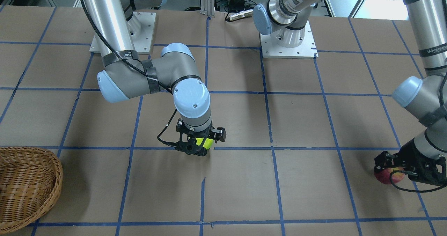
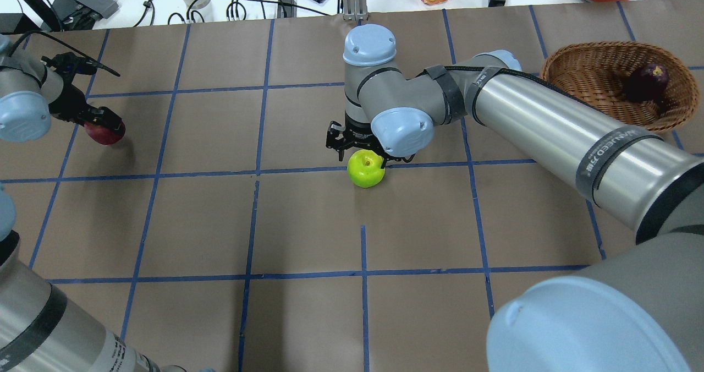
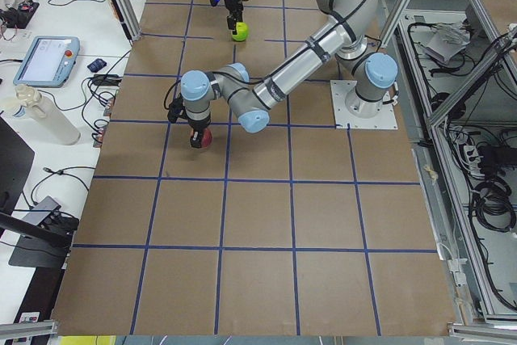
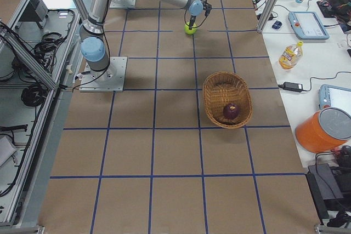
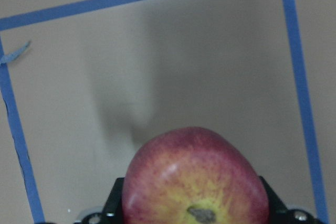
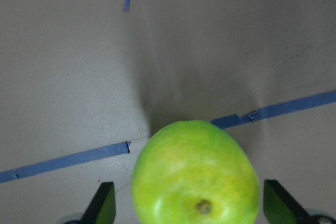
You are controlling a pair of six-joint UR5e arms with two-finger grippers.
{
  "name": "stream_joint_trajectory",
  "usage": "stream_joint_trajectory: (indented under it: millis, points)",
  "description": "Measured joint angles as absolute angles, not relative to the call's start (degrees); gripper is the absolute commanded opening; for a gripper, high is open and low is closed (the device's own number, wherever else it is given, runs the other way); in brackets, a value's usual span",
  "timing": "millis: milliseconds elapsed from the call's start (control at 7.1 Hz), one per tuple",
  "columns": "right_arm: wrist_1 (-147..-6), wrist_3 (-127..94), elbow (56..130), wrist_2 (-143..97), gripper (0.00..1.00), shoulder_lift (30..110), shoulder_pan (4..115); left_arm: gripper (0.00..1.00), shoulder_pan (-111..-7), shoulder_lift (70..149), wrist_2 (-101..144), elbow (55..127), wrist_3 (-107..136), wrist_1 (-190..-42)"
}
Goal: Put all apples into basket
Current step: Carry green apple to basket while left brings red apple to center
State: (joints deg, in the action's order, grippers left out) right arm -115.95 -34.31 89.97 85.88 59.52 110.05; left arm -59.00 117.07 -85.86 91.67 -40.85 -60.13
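Right claw [image 1: 199, 142] is wide open, pointing down, straddling the green apple [image 2: 366, 168]. The apple sits between its fingers [image 6: 105, 205], under the palm, stem up. The wrist view shows a gap on one side and near contact on the other. It looks to be resting on the table [image 2: 308, 223].

Left claw [image 5: 191, 213] is closed on the red apple [image 1: 388, 176], fingers flush on both flanks, stem toward the palm. Can't tell if it is lifted or on the paper.

The basket [image 2: 550, 69] is well apart from both claws, out past the right claw on the side away from the left claw. The maroon apple [image 2: 646, 81] is already inside it.

Handling, as a judgement: apples are firm and moderately heavy for these fingers, with smooth waxy skin, so they are a bit slippery. A round body rolls if nudged on one side first. The flesh bruises under a hard squeeze.

Best hold is across the widest belt, fingers on opposite flanks, stem axis vertical. The right claw is off-centre, so centre it before closing or the apple may roll or squirt out. Use moderate force only.
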Motion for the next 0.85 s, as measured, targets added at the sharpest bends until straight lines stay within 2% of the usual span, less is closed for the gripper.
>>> stream_joint_trajectory:
  millis: [563,704,845]
  points:
    - [-117.26,-34.84,89.96,86.52,1.0,57.47,110.27,0.68,-61.46,103.24,-85.61,93.36,-30.13,-76.06]
    - [-117.92,-35.01,89.95,86.45,0.68,56.93,110.44,0.68,-62.09,100.25,-85.6,94.0,-27.69,-78.48]
    - [-118.22,-34.91,89.96,86.41,0.01,56.67,110.52,0.68,-62.97,97.13,-85.3,94.68,-24.91,-80.76]
